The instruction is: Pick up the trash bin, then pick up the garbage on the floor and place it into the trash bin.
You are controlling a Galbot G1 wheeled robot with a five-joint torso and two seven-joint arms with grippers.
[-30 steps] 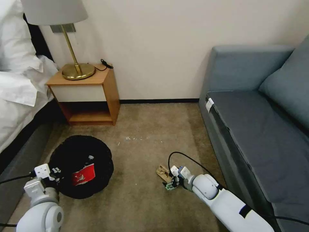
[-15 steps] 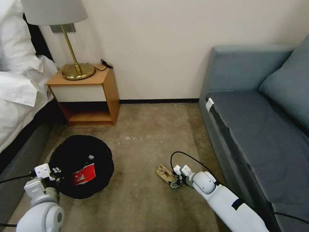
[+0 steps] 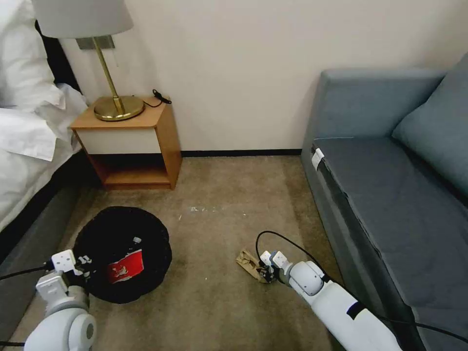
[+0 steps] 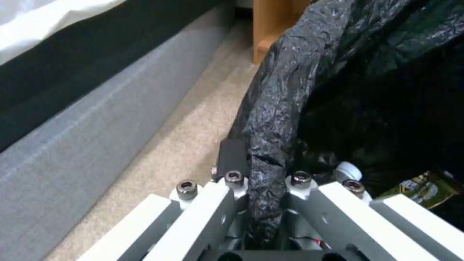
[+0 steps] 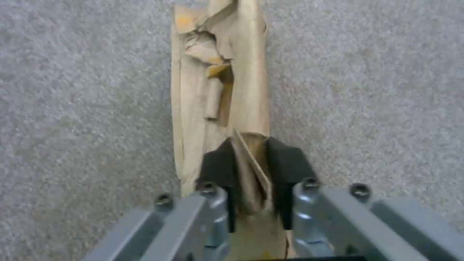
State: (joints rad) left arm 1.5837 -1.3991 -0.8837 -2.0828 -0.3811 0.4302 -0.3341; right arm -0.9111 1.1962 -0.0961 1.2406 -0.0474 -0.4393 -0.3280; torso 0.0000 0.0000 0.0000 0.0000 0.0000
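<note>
The tan paper piece (image 5: 220, 90) is pinched at its near end by the right claw (image 5: 252, 165), its long axis running straight ahead. The trash bin (image 3: 122, 253) is held by its rim in the closed left claw (image 4: 265, 181).

This looks like a hotel room or bedroom. A bed with white linen (image 3: 22, 131) stands beside a wooden nightstand (image 3: 131, 146) bearing a brass lamp (image 3: 109, 73), and a grey-blue sofa (image 3: 390, 170) sits opposite against a plain wall. Beige carpet (image 3: 219, 195) covers the floor.
</note>
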